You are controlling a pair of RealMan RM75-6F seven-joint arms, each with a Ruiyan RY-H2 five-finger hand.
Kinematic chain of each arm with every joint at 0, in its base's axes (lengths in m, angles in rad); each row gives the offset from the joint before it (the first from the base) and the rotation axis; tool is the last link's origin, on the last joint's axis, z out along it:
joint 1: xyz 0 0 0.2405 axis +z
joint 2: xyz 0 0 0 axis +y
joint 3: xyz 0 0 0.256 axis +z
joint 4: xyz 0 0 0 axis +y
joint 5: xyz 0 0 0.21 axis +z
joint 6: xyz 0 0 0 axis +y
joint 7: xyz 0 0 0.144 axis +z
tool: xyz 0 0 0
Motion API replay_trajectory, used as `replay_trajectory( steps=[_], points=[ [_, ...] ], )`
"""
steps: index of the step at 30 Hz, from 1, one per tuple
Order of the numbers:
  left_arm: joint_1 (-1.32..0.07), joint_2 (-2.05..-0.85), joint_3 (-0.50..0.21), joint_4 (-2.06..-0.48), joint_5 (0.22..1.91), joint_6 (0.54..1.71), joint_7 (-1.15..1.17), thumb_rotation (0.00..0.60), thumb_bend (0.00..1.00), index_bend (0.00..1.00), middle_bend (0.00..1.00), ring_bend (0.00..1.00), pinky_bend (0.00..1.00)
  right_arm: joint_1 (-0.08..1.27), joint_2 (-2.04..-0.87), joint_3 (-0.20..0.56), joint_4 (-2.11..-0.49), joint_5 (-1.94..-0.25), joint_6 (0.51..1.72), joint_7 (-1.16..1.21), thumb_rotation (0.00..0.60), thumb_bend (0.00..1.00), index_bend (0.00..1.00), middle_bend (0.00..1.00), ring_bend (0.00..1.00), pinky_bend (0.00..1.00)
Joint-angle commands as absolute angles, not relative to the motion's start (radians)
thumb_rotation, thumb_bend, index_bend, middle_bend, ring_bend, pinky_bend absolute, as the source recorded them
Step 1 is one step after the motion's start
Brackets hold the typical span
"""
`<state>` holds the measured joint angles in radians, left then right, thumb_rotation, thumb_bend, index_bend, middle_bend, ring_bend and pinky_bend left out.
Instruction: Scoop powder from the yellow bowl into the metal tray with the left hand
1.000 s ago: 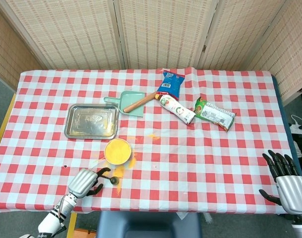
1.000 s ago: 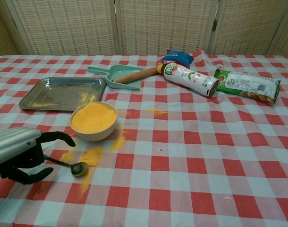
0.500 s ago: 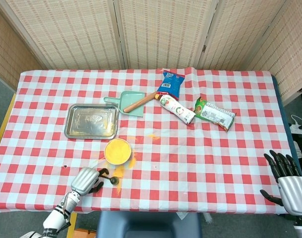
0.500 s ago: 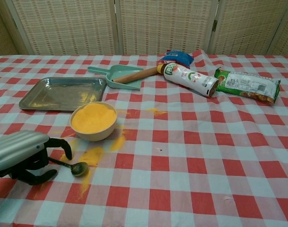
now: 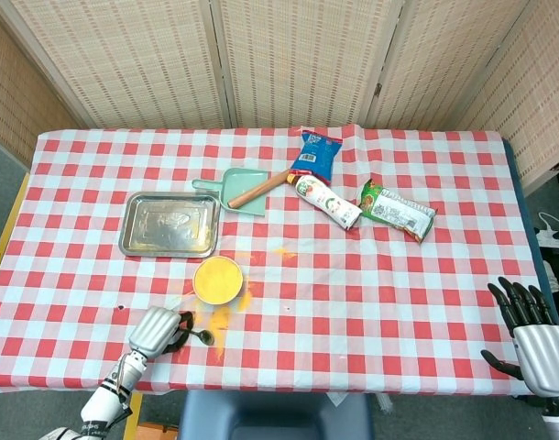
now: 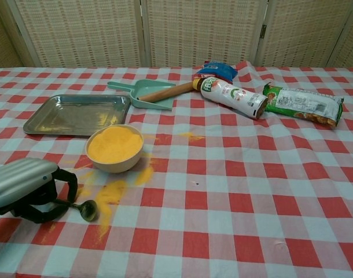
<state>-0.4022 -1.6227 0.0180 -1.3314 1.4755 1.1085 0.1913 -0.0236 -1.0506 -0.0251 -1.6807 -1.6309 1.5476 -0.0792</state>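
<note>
A small metal spoon point(image 6: 85, 209) is held low over the checked cloth by the left hand point(image 6: 27, 189), its handle closed in by the dark fingers point(image 6: 65, 180), its bowl seemingly tipped on edge just right of them. The yellow bowl point(image 6: 114, 149), heaped with orange-yellow powder, stands near, beyond the hand. The shallow rectangular metal tray point(image 6: 77, 114), lightly dusted yellow, lies farther beyond the bowl.

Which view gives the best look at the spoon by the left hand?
The chest view: the spoon lies close and large, its bowl just left of the spilled powder, its handle running under the left hand. The head view shows the spoon only as a small dark shape beside that hand.
</note>
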Motion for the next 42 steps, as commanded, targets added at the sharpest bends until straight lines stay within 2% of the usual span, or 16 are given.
replay_trajectory(
  steps=[1, 8, 15, 20, 26, 34, 42],
  points=[
    [-0.395, -1.62, 0.015, -1.337, 1.485, 1.136, 0.179, 0.6, 0.45, 0.67, 1.0, 1.0, 1.0, -0.024, -1.051, -0.025, -1.681, -1.631, 1.548, -0.079, 0.6, 0.04, 0.0, 0.0, 0.0, 0.0],
    [-0.363, -1.589, -0.012, -1.386, 1.536, 1.28, 0.16, 0.6, 0.49, 0.77, 1.0, 1.0, 1.0, -0.022, -1.05, -0.027, -1.681, -1.633, 1.544, -0.079, 0.6, 0.04, 0.0, 0.0, 0.0, 0.0],
    [-0.379, -1.627, -0.108, -1.381, 1.536, 1.376, 0.221, 0.6, 0.53, 0.82, 1.0, 1.0, 1.0, -0.025, -1.049, -0.029, -1.683, -1.639, 1.551, -0.078, 0.6, 0.04, 0.0, 0.0, 0.0, 0.0],
    [-0.428, -1.773, -0.179, -1.214, 1.57, 1.468, 0.362, 0.6, 0.66, 0.86, 1.0, 1.0, 1.0, -0.023, -1.049, -0.029, -1.682, -1.638, 1.546, -0.077, 0.6, 0.04, 0.0, 0.0, 0.0, 0.0],
    [-0.513, -1.925, -0.206, -0.972, 1.63, 1.518, 0.524, 0.6, 0.69, 0.86, 1.0, 1.0, 1.0, -0.022, -1.043, -0.024, -1.681, -1.626, 1.544, -0.065, 0.6, 0.04, 0.0, 0.0, 0.0, 0.0],
    [-0.588, -2.079, -0.183, -0.664, 1.689, 1.571, 0.648, 0.6, 0.7, 0.87, 1.0, 1.0, 1.0, -0.016, -1.036, -0.019, -1.678, -1.612, 1.532, -0.046, 0.6, 0.04, 0.0, 0.0, 0.0, 0.0],
    [-0.606, -2.166, -0.125, -0.491, 1.702, 1.555, 0.666, 0.6, 0.7, 0.87, 1.0, 1.0, 1.0, -0.02, -1.028, -0.019, -1.678, -1.617, 1.545, -0.029, 0.6, 0.04, 0.0, 0.0, 0.0, 0.0]
  ],
)
